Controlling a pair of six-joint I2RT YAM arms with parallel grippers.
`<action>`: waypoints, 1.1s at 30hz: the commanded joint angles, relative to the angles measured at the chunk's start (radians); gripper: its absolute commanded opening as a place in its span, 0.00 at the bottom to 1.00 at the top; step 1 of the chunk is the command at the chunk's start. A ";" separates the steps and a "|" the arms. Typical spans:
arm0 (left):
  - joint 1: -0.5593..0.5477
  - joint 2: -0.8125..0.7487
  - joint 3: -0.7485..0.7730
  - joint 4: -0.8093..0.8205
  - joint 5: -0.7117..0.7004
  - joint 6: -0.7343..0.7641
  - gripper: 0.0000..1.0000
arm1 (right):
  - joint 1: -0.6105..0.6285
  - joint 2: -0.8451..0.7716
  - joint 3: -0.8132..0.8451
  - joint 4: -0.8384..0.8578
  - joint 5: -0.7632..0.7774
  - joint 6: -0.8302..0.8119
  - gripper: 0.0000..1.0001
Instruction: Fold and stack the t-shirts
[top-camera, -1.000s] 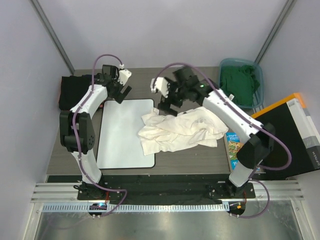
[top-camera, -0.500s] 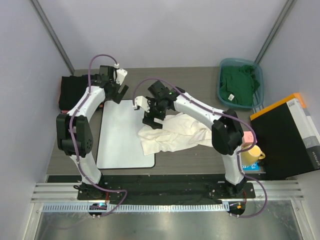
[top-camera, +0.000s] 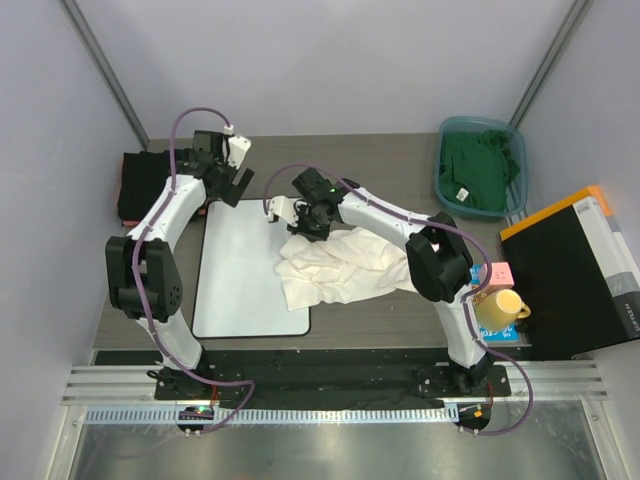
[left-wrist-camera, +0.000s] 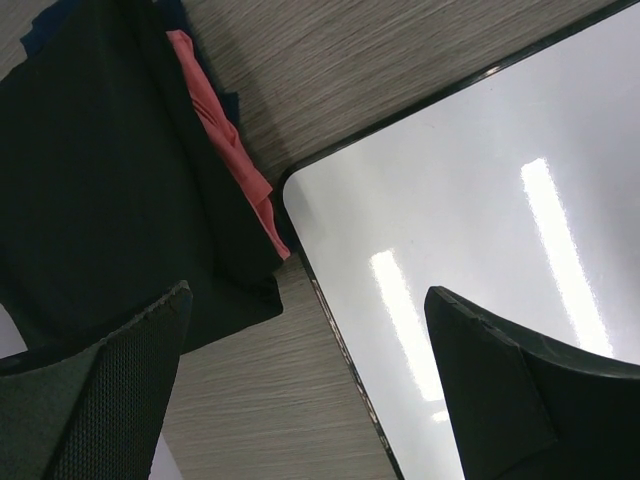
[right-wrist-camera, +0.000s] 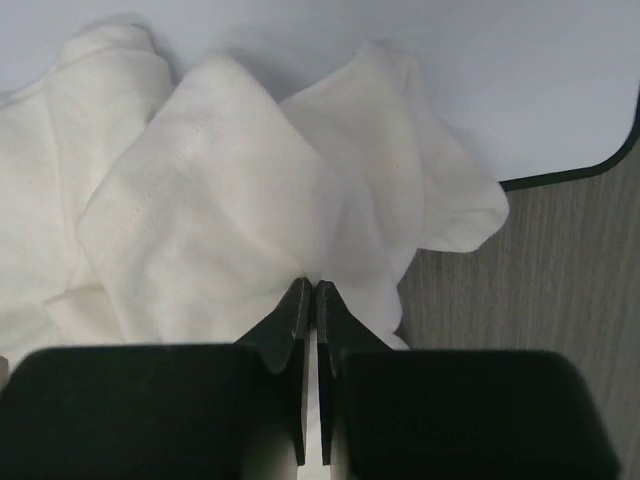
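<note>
Board (top-camera: 245, 290): lying flat between the arms; grab-and-spread step is seemingly starting.
White t-shirt (top-camera: 350, 265): lying crumpled, overlapping the board's right edge; next move is calling for lifting and flattening.
Folded stack (top-camera: 145, 185): sitting far left.
Right gripper (right-wrist-camera: 308, 290): pinching a fold at the shirt's far corner.
Left gripper (left-wrist-camera: 307, 293): hanging wide open, empty, over the board's corner.

Crumpled t-shirt (top-camera: 345, 265) overlaps board (top-camera: 245, 285) right edge; folded stack (top-camera: 140, 185) behind-left; bin (top-camera: 481, 120) far right.
</note>
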 joint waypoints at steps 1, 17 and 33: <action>0.007 -0.032 0.009 0.003 0.016 -0.007 0.99 | -0.025 -0.041 0.079 0.017 0.087 -0.012 0.01; -0.004 0.043 0.044 0.006 0.602 0.081 0.95 | -0.065 -0.322 0.365 0.378 0.562 -0.325 0.01; -0.191 0.281 0.225 0.169 0.696 -0.091 0.94 | -0.063 -0.463 0.270 0.540 0.711 -0.456 0.01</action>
